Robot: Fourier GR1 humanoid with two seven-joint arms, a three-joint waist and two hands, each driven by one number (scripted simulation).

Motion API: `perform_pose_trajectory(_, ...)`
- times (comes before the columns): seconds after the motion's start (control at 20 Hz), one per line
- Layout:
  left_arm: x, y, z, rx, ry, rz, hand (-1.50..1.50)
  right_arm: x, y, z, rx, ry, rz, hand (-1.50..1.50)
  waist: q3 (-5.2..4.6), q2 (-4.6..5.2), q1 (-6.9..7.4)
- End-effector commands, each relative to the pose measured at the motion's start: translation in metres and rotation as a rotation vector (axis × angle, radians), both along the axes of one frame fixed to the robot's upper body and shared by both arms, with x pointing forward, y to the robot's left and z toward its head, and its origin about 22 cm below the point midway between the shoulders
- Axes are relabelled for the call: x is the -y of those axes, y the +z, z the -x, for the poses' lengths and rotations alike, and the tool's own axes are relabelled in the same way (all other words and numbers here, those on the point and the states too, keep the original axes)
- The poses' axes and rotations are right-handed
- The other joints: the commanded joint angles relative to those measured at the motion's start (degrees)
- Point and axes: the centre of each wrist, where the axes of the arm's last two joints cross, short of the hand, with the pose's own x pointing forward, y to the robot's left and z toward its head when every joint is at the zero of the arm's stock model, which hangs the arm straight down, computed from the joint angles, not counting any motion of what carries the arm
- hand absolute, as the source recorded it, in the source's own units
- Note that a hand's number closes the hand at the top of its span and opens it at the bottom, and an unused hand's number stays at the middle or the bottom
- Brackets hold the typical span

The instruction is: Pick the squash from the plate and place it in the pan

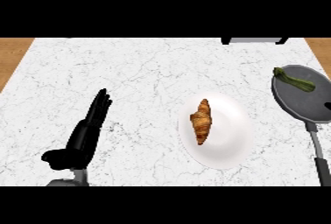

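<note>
White marble counter (129,78) fills my head view; my left hand (84,131) rests at lower left, fingers straight, holding nothing. I see the squash (294,80) lying in the grey pan (304,105) at right, and a croissant (202,121) sits on the white plate (226,148)

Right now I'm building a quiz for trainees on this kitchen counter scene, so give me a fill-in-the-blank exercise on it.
1. The green squash lies in the grey ____.
2. On the white plate lies a brown ____.
3. The hand seen whole is the robot's ____ hand, fingers straight.
4. The pan sits to the ____ of the plate.

Missing words: pan; croissant; left; right
</note>
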Motion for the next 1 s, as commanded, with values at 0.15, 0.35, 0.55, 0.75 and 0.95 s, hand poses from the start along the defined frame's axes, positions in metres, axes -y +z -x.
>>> perform_pose_trajectory(0.15,0.005,-0.003,0.001,0.004,0.003,-0.013,0.00,-0.016,-0.021,0.044,0.043,0.116,0.005,-1.50,-0.15,-0.35,-1.01)
perform_pose_trajectory(0.35,0.007,-0.010,-0.008,0.007,-0.001,0.005,0.00,-0.026,-0.008,0.062,0.024,0.127,0.035,-1.50,-0.06,0.03,-0.20)
perform_pose_trajectory(0.55,0.001,-0.004,-0.010,0.004,-0.013,0.000,0.00,-0.036,-0.011,0.084,0.013,0.107,0.041,-1.50,-0.01,0.14,0.14)
perform_pose_trajectory(0.75,0.006,0.004,-0.001,-0.004,0.000,0.008,0.00,-0.043,-0.027,0.087,-0.030,0.110,0.061,-1.50,0.01,0.18,0.42)
perform_pose_trajectory(0.95,-0.010,-0.013,-0.005,-0.006,-0.016,0.009,0.00,-0.068,-0.016,0.083,-0.023,0.072,0.061,-1.50,-0.01,0.19,0.34)
